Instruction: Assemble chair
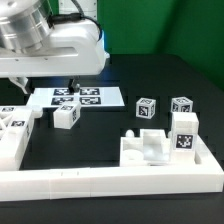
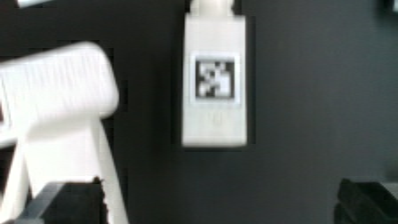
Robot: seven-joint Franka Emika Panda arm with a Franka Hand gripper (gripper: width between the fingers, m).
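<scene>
- Gripper (image 2: 222, 203): the jaws stood wide apart with nothing between them; the black table (image 1: 110, 128) showed in the gap.
- Wrist view: an oblong white slab (image 2: 215, 85) of the chair, bearing one square tag, lay flat on the table, clear of the fingers. A second, blurred white part (image 2: 63, 110) lay beside it, not touching.
- Exterior view: the robot arm (image 1: 45, 40) hung over the marker board (image 1: 100, 97), on the exterior view's left.
- A small tagged oblong block sat just in front of the marker board.
- Two cubes (image 1: 146, 108) sat near each other, towards the exterior view's right.
- A notched block (image 1: 148, 150), with an upright tagged block (image 1: 185, 135) beside it, stood against the L-shaped border rail (image 1: 100, 183).
- More white parts (image 1: 12, 138) lay at the exterior view's left edge.
</scene>
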